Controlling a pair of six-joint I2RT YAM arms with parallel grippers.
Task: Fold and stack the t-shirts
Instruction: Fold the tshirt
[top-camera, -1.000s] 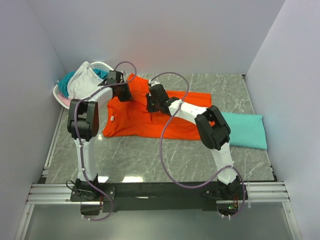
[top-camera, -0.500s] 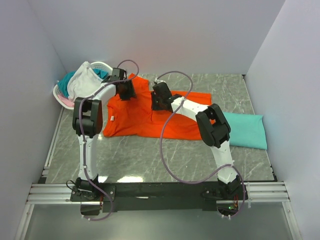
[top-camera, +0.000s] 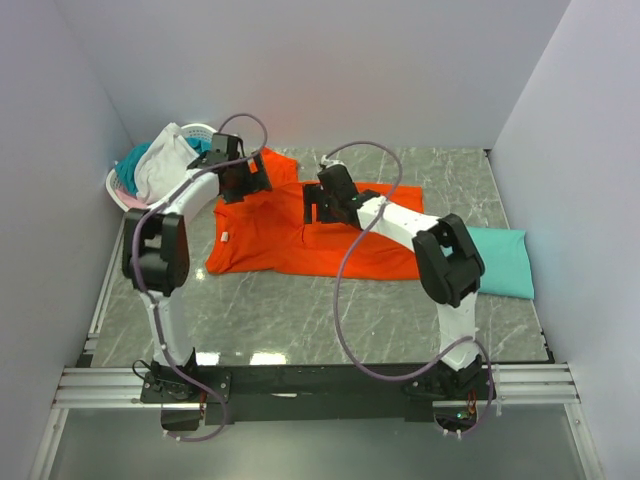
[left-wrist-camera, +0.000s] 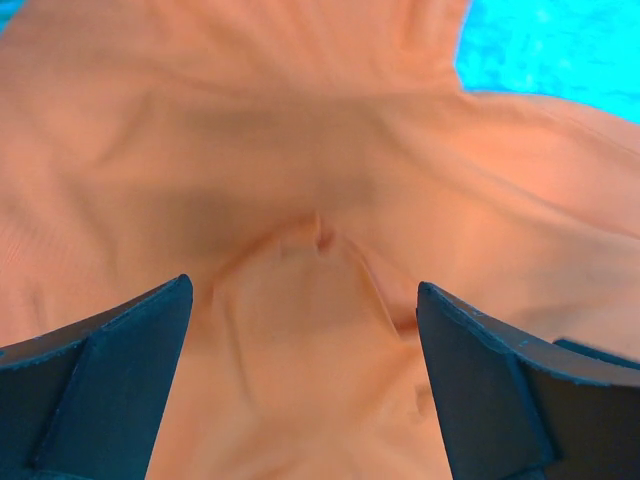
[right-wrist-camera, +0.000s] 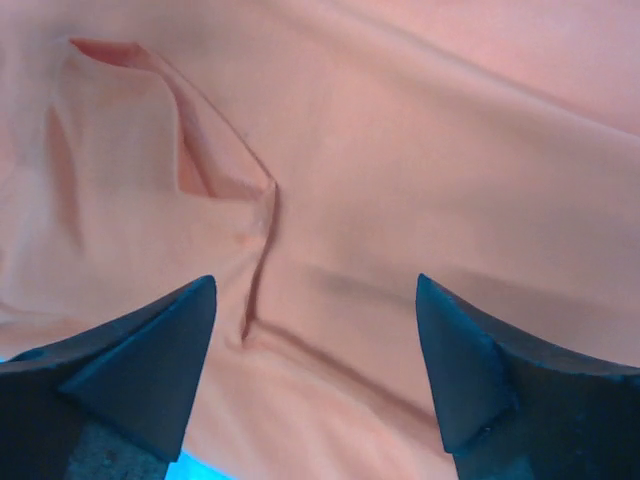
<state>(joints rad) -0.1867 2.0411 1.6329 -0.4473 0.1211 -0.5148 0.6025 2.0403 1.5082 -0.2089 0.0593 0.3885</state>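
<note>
The overhead view looks steeply down from above and behind the arm bases (top-camera: 185, 385), taking in the whole grey marbled surface (top-camera: 300, 310). Each wrist view looks out between its own dark fingers, left hand (left-wrist-camera: 305, 290) and right hand (right-wrist-camera: 315, 283), very close to the large bright orange cloth t-shirt (right-wrist-camera: 420, 150), which all three views share.

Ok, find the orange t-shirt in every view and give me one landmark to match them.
Top external: the orange t-shirt lies mid-table, between the basket and the teal shirt.
Left wrist: the shirt fills the frame, except a blue patch top right.
Right wrist: it fills the frame, except a blue sliver bottom left.
Shared landmark: the shirt's edge, where orange ends.
</note>
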